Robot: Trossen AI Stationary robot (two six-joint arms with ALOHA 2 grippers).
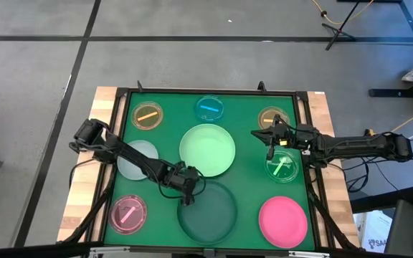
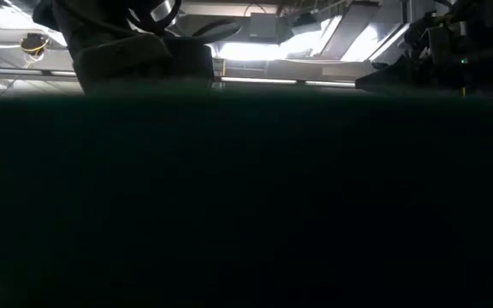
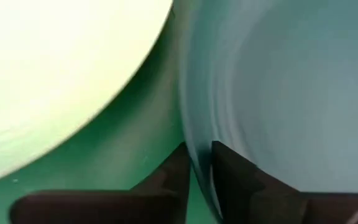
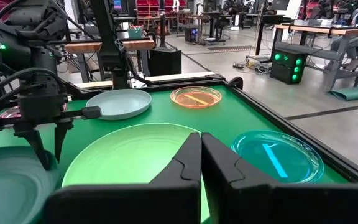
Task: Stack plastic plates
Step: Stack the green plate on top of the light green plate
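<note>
Plates are being shown spread across a green mat inside a dark frame on the wooden table. No brand, label or writing can be read on any of them.

Starting at the left, a small orange plate is lying at the far corner, a small grey plate is lying below it, partly crossed by the left arm, and a small pink plate is sitting at the near corner. Just right of these, the left gripper is being held at the far rim of the dark teal plate. In the left wrist view its fingers are being kept almost together, one on each side of that rim, so the dark teal plate is being pinched at its edge.

At the middle, the light green plate is lying just beside the teal one, apart from it by a thin strip of mat, and a small blue plate is lying beyond it.

Further right, the right gripper is being held above the mat between the light green plate and a small green plate. Its fingers are being pressed together on nothing. A small brown plate is sitting at the far right corner, and the large pink plate at the near right corner.
</note>
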